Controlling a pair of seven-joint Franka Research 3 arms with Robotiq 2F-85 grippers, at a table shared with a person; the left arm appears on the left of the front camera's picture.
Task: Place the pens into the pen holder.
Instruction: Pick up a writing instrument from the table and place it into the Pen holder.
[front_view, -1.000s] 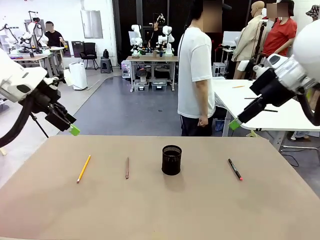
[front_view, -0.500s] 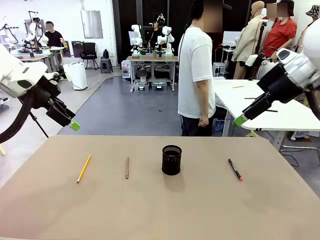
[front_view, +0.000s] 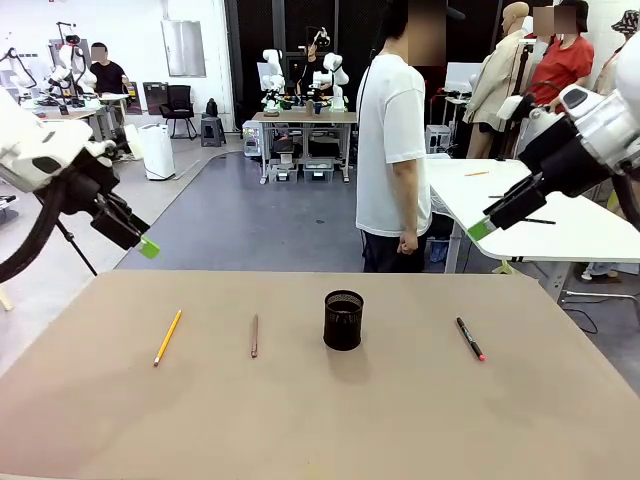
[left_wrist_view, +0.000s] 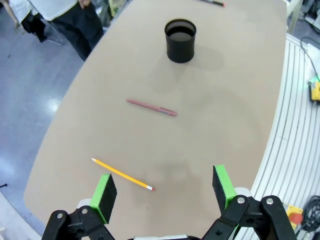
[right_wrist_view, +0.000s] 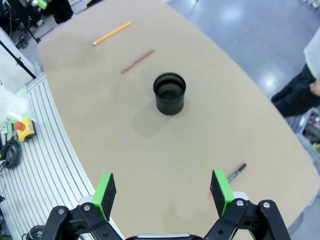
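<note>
Black mesh pen holder (front_view: 343, 320) stands mid-table (front_view: 560, 420), nearer the far edge.
Flat beside it lie the yellow pencil (front_view: 167, 337) toward the left edge, the reddish-brown pen (front_view: 254, 335) between, and the black marker (front_view: 470, 338) toward the right edge. They look light, stiff and likely to roll, so pinch them at mid-length. The left gripper (left_wrist_view: 165, 190) and right gripper (right_wrist_view: 162, 192) hover wide open, holding nothing.
</note>
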